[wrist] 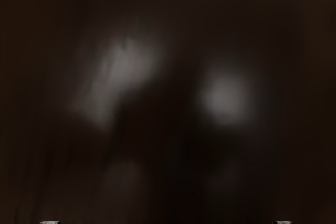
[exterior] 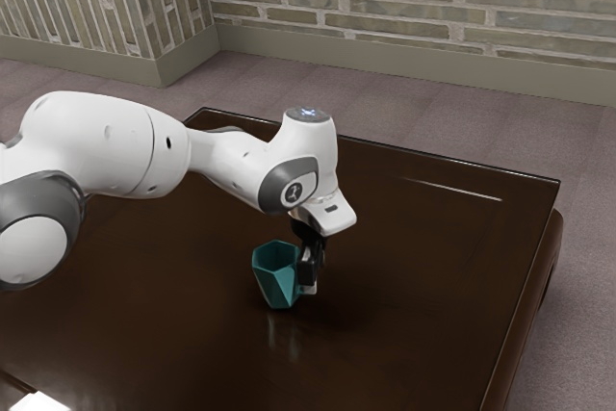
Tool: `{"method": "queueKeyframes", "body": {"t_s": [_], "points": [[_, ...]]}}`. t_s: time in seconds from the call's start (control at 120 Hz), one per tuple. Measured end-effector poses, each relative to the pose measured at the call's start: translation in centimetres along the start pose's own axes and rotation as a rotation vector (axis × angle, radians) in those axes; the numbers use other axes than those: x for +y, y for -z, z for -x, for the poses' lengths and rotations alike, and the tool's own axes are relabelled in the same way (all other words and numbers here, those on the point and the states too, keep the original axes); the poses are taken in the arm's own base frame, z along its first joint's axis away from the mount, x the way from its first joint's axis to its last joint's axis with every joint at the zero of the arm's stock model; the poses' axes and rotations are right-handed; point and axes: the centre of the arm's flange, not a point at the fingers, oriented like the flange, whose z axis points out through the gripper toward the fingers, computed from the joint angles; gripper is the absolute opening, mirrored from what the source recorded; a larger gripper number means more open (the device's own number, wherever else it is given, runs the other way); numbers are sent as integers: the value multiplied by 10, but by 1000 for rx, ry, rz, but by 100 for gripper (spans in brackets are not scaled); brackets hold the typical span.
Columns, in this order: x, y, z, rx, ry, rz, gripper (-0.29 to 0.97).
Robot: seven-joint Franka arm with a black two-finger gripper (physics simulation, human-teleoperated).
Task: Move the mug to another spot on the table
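In the exterior view, the mug (exterior: 277,274) stood upright on the counter (exterior: 433,238), near its middle. The gripper (exterior: 308,271) was down against the mug's side toward the exterior view's right — whether clamped on the wall or only touching it, we could not tell. The wrist view gave dark counter with pale glints. Our worry was a thin, off-centre hold — on lifting, the mug might swing, slip out, or tip over.

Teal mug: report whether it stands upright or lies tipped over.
Upright: the teal faceted mug has its open rim facing up and its narrower base down toward the dark glossy table.
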Motion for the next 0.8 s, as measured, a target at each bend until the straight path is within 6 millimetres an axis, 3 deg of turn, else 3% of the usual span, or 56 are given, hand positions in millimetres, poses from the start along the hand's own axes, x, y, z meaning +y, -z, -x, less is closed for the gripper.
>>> {"method": "queueKeyframes", "body": {"t_s": [0.225, 0.375, 0.642, 0.8], "points": [[1, 0, -1, -2, 15, -2, 21], [1, 0, -1, -4, 23, -3, 10], [1, 2, -3, -6, 28, -13, 4], [3, 17, -4, -16, 16, -34, 2]]}}
